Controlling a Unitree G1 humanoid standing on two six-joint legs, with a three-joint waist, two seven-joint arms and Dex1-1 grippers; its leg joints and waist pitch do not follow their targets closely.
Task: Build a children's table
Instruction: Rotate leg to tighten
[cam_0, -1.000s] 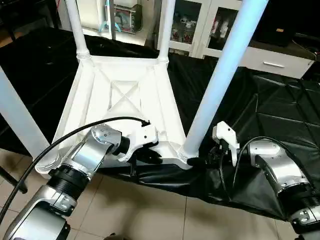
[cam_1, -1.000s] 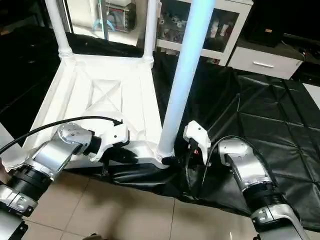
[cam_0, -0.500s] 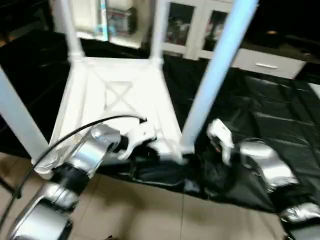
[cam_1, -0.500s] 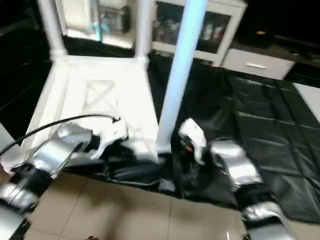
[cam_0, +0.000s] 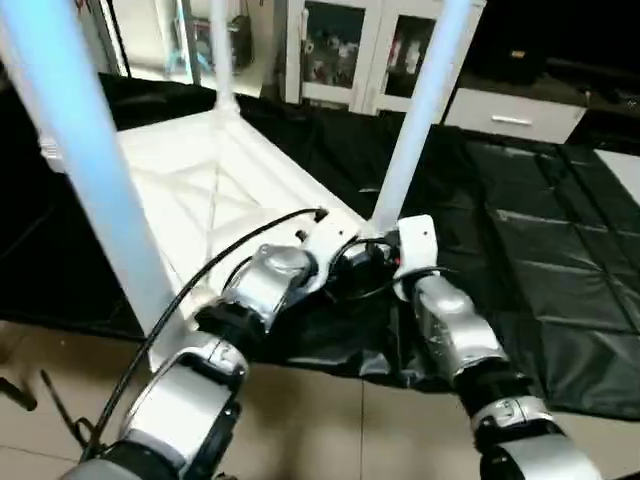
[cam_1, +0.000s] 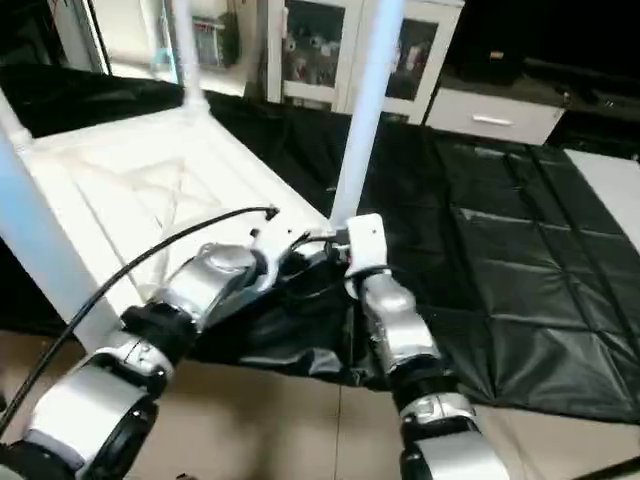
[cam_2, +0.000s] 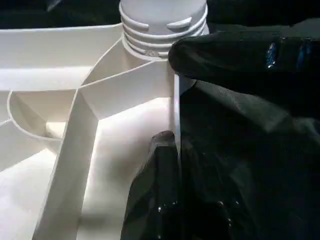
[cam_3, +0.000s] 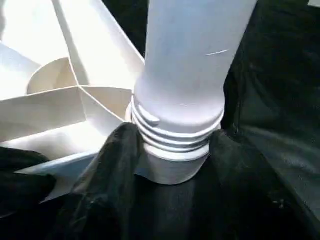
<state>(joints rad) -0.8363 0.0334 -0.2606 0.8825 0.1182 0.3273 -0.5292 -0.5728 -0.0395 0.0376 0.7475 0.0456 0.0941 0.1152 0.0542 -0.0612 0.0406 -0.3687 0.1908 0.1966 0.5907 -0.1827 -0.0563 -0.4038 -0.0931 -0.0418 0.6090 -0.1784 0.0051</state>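
Observation:
The children's table lies upside down on the black sheet, with its white X-ribbed top (cam_0: 180, 160) up and its legs pointing upward. The near right leg (cam_0: 415, 110) stands in its corner socket (cam_3: 175, 130) by a ribbed collar. A second leg (cam_0: 85, 150) rises close at the left and a third leg (cam_0: 222, 50) at the back. My left gripper (cam_0: 345, 270) is shut on the top's rim beside that socket, one finger (cam_2: 157, 180) inside the rim wall. My right gripper (cam_3: 175, 155) is shut around the base of the near right leg.
The black sheet (cam_0: 540, 250) covers the work surface and bunches up under the gripped corner. Tiled floor (cam_0: 330, 420) lies in front. Glass-door cabinets (cam_0: 335, 45) and a low white drawer unit (cam_0: 510, 115) stand behind. A black cable (cam_0: 200, 290) loops along my left forearm.
The whole view has swung and blurred in between. Both forearms now converge on the near right corner, grippers much closer together, and the table top looks turned in the picture.

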